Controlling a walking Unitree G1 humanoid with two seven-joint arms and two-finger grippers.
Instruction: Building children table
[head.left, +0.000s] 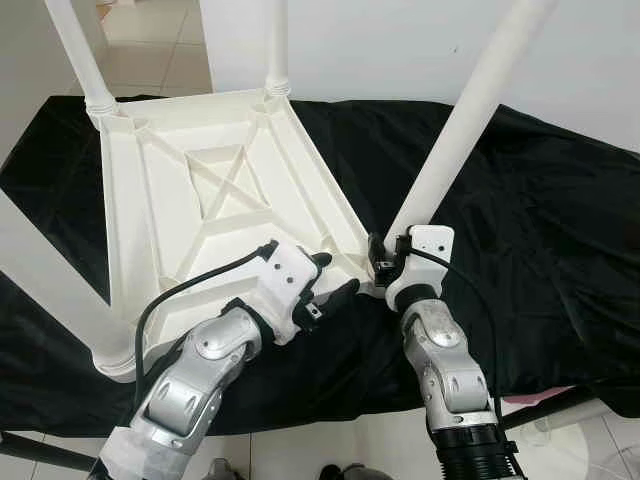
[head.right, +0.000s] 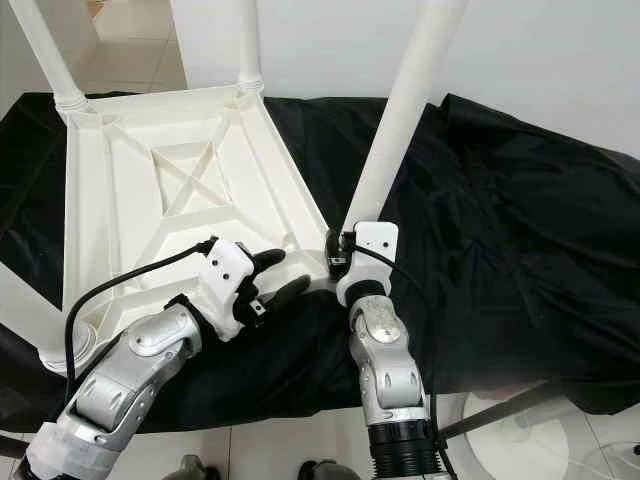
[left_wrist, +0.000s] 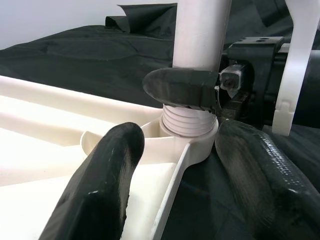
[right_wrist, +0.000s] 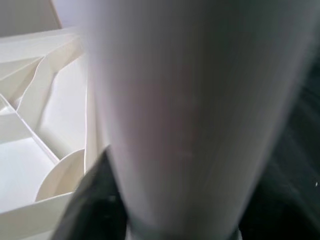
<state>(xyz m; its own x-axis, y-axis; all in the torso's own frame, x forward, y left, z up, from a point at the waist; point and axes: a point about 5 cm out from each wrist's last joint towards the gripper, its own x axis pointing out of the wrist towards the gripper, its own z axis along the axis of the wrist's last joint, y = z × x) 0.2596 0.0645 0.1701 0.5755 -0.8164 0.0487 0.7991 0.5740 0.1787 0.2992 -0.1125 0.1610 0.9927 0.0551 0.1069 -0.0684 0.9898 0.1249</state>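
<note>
A white plastic children's table (head.left: 215, 190) lies upside down on a black cloth. Its near right leg (head.left: 465, 120) stands tilted in the corner socket (left_wrist: 187, 125), where the thread ridges show. My right gripper (head.left: 384, 262) is shut on this leg just above the socket; one of its black fingers (left_wrist: 181, 88) wraps the leg's base. My left gripper (head.left: 332, 278) is open, hovering over the table's near rim, just left of that corner and holding nothing. In the right wrist view the leg (right_wrist: 200, 110) is very close and blurred, with a black finger (right_wrist: 95, 200) against it.
Three other legs stand in their corners: far left (head.left: 78, 55), far middle (head.left: 277, 45), near left (head.left: 60, 290). The black cloth (head.left: 540, 220) covers the work surface, with its front edge close to me. A tiled floor and a round white base (head.left: 590, 432) lie at the lower right.
</note>
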